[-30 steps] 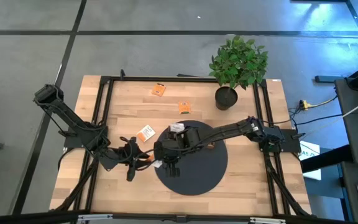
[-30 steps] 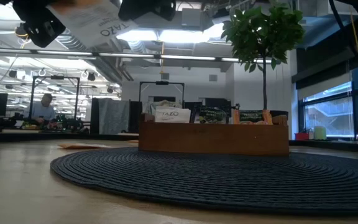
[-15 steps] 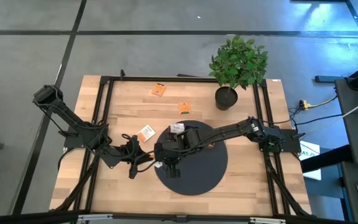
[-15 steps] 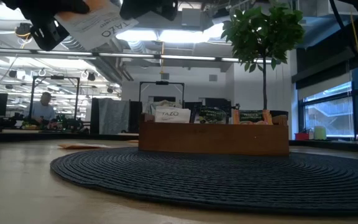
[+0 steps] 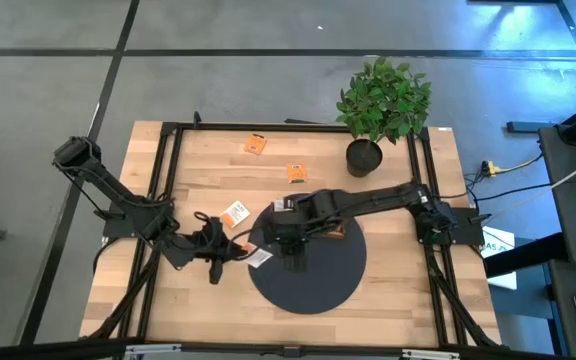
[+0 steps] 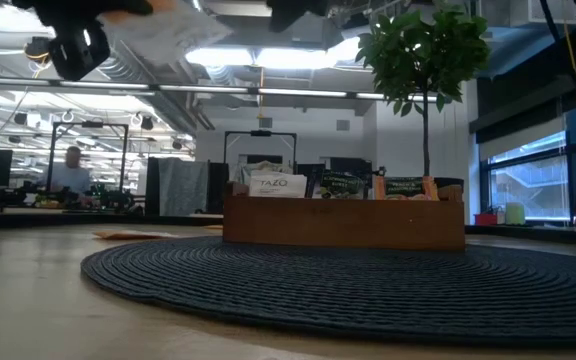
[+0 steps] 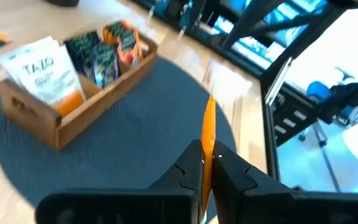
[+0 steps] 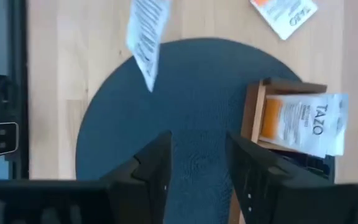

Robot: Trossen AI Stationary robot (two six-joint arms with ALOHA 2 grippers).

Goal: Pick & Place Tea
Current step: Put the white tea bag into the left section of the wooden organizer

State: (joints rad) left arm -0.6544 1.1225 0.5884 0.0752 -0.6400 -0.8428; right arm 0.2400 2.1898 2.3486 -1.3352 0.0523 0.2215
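A white-and-orange tea sachet (image 5: 259, 257) hangs in the air over the left rim of the round dark mat (image 5: 313, 285), with my left gripper (image 5: 238, 250) shut on it. In the left wrist view the sachet (image 7: 209, 127) shows edge-on. My right gripper (image 5: 293, 262) stands open above the mat, just right of the sachet, with nothing between its fingers (image 8: 157, 165). The wooden tray (image 7: 61, 115) rests on the mat and holds several upright sachets. Three more sachets (image 5: 235, 213) (image 5: 296, 172) (image 5: 256, 144) lie flat on the table. My left gripper pinches the sachet's near edge (image 7: 207, 163) between its two fingers. The fingers come from the table's left, slanting a little downward. The sachet stands on edge, sticks out past the fingertips toward the tray, and is lifted clear of the mat and table.
A potted plant (image 5: 378, 105) stands at the table's far right. The tray (image 6: 343, 222) sits on the far half of the mat, under my right arm in the high view. A black frame (image 5: 163, 190) runs along the table's sides. Bare wood lies near the front edge.
My right gripper has let go of the sachet, risen and drawn away toward the table's right, over the mat. The sachet has passed to my left gripper, which has kept its place and rolled a little, tipping the sachet.
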